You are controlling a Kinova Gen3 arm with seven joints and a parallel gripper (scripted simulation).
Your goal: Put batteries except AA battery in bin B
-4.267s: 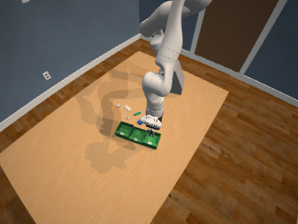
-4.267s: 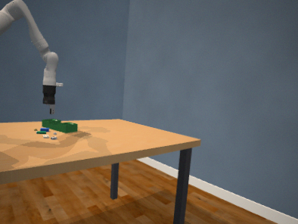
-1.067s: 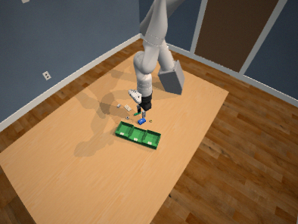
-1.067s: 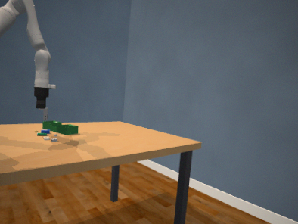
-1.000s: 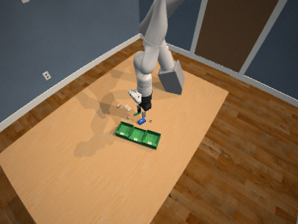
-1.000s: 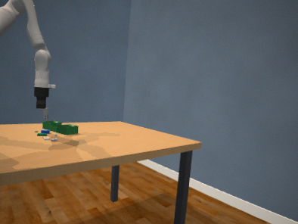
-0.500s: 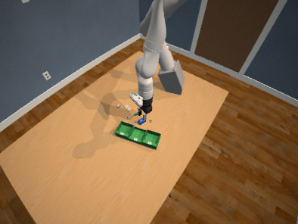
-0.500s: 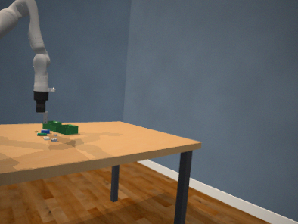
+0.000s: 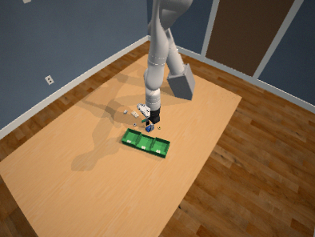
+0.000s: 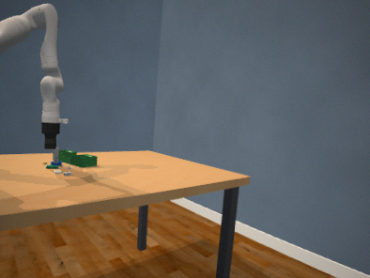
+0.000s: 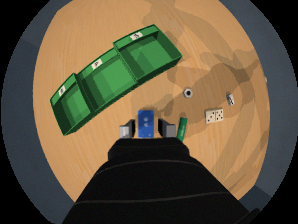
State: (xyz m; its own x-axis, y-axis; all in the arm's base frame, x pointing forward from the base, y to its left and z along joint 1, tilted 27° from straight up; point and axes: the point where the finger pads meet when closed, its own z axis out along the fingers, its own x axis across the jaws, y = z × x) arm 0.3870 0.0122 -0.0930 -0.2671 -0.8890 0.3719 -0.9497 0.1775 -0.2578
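My gripper (image 11: 146, 125) is open and low over the table, its fingers on either side of a blue block battery (image 11: 147, 123) that lies on the wood. The same battery shows under the gripper (image 9: 151, 125) in the top view (image 9: 149, 128). A green cylinder battery (image 11: 180, 127) lies just right of the right finger. The green three-part bin (image 11: 113, 76) stands close beyond the battery; it also shows in the top view (image 9: 145, 142). I cannot read the bin labels.
A small round washer-like part (image 11: 188, 92), a white die (image 11: 213, 115) and a small pale piece (image 11: 230, 98) lie on the table to the right. The same small pale pieces (image 9: 133, 114) show left of the gripper in the top view. The arm's grey base (image 9: 181, 82) stands farther back.
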